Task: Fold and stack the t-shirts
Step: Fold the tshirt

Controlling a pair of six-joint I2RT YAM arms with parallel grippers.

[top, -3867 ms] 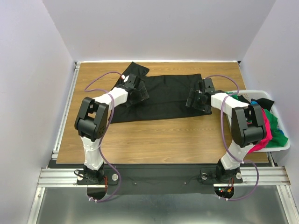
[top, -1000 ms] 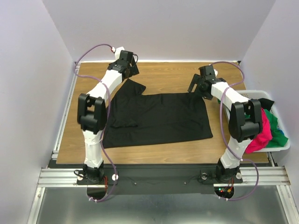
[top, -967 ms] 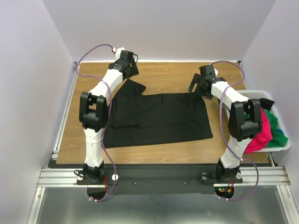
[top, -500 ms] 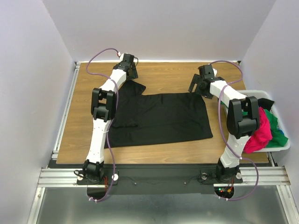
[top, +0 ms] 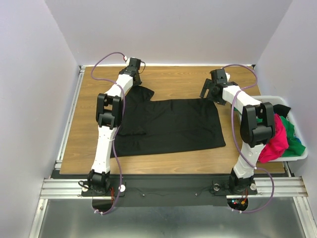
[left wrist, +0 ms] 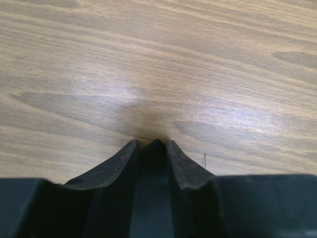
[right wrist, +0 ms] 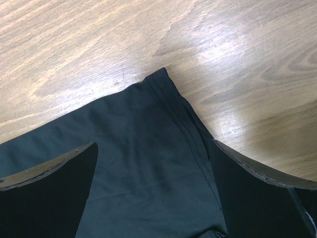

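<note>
Black t-shirt: spread flat across the table, ready for folding.
Left gripper: pinched on the sleeve tip, apparently to lift it.
Right gripper: jaws wide, straddling the hem corner, gripping nothing.

The left arm stretches out long toward the counter's far left corner. The left gripper is tipped down at the surface, its fingers drawn close with only a narrow dark slit between them. The right arm bends toward the far right side, and the right gripper sits low with its fingers spread wide.
</note>
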